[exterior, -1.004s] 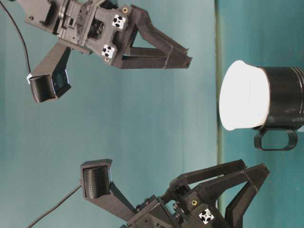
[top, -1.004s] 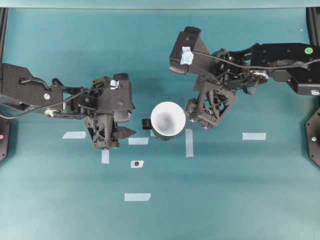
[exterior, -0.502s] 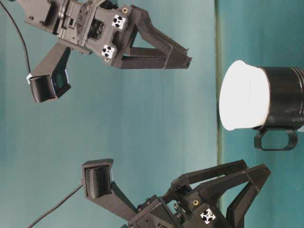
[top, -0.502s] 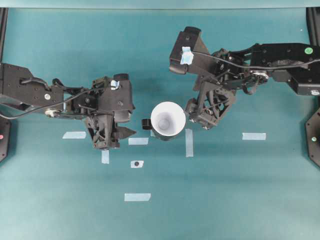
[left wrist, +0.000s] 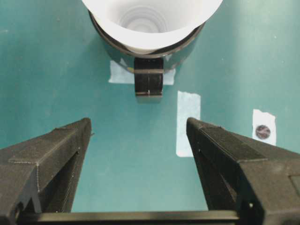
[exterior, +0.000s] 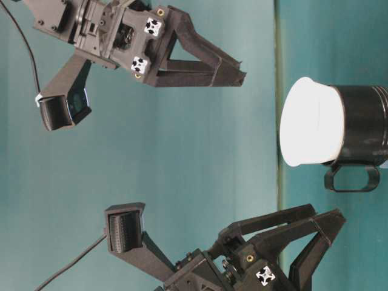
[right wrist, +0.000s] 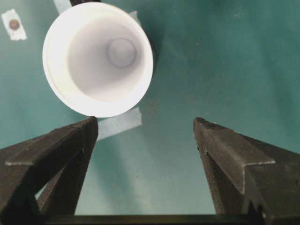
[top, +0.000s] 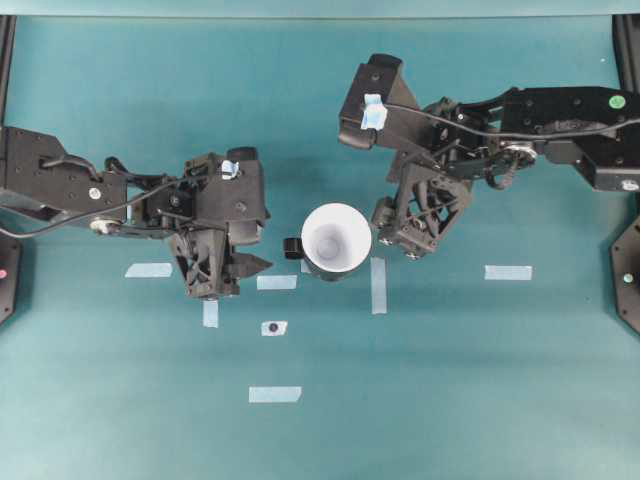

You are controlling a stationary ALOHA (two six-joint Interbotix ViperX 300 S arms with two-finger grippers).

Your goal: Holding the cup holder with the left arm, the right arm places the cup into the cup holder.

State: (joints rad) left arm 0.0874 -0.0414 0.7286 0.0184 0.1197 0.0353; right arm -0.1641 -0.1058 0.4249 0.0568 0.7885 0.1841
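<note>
Overhead: the cup (top: 335,238) already sits inside the cup holder (top: 296,248), white rim up, black ring & stub handle peeking out on its left side. Both stand on the teal table (top: 480,380) between the two arms, amid bits of pale tape (top: 378,285). The left gripper (top: 225,285) hangs just beside the holder's handle side, not touching; the right gripper (top: 412,240) is just beside the cup's other side, also apart from it. Neither holds anything.

Table-level (view turned sideways): the cup (exterior: 312,121) is nested in the glossy holder (exterior: 364,124), roughly half its white wall sticking out, handle loop visible. It looks seated straight, w/ no tilt to speak of. Both grippers are clear of the pair, jaws spread.

Left wrist: the left gripper (left wrist: 139,129) has fingers wide apart, empty, w/ the holder's handle (left wrist: 148,82) ahead of the gap, well short of contact.

Right wrist: the right gripper (right wrist: 145,125) is likewise spread wide & empty; the cup (right wrist: 97,58) lies ahead and to one side, untouched.

Judgement: placing is done, cup is in holder, both arms have let go. What's left is prob. only pulling the arms away to rest; nothing more to grasp.
</note>
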